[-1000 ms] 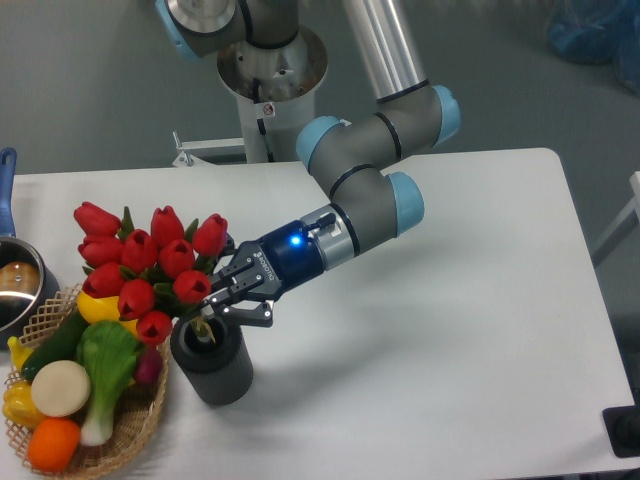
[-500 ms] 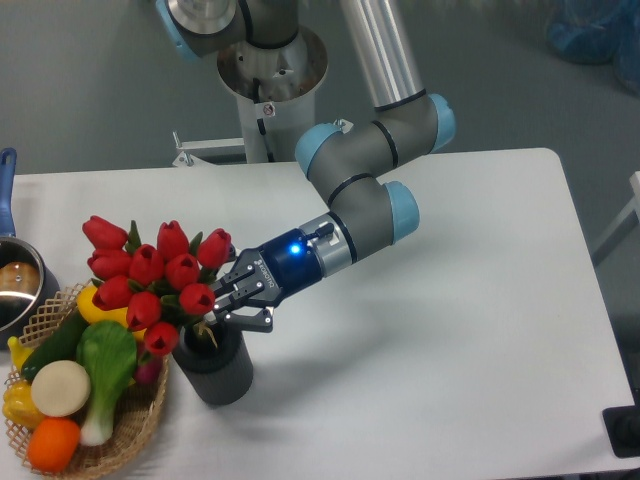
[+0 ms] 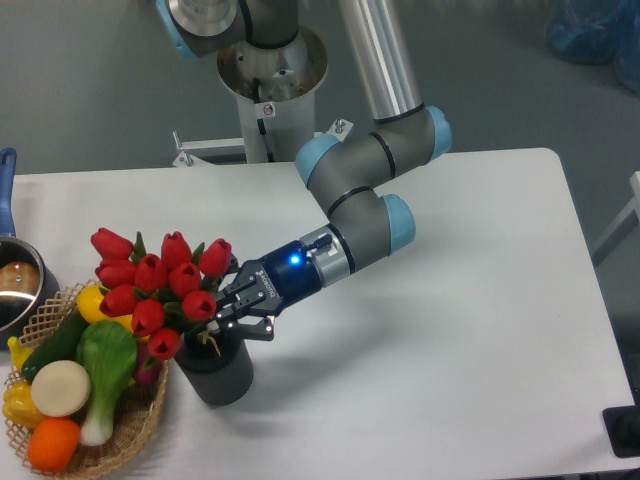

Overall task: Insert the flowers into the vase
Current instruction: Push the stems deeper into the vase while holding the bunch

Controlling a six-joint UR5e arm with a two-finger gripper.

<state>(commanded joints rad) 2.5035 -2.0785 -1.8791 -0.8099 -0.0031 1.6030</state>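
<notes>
Lower than a second ago, the tulip bunch (image 3: 158, 291) now sits with stems inside the grey vase (image 3: 216, 368); gripper (image 3: 228, 312) clenched around the stems (fingertips partly hidden). Wrist lettering reads "ROBOTIQ".
</notes>
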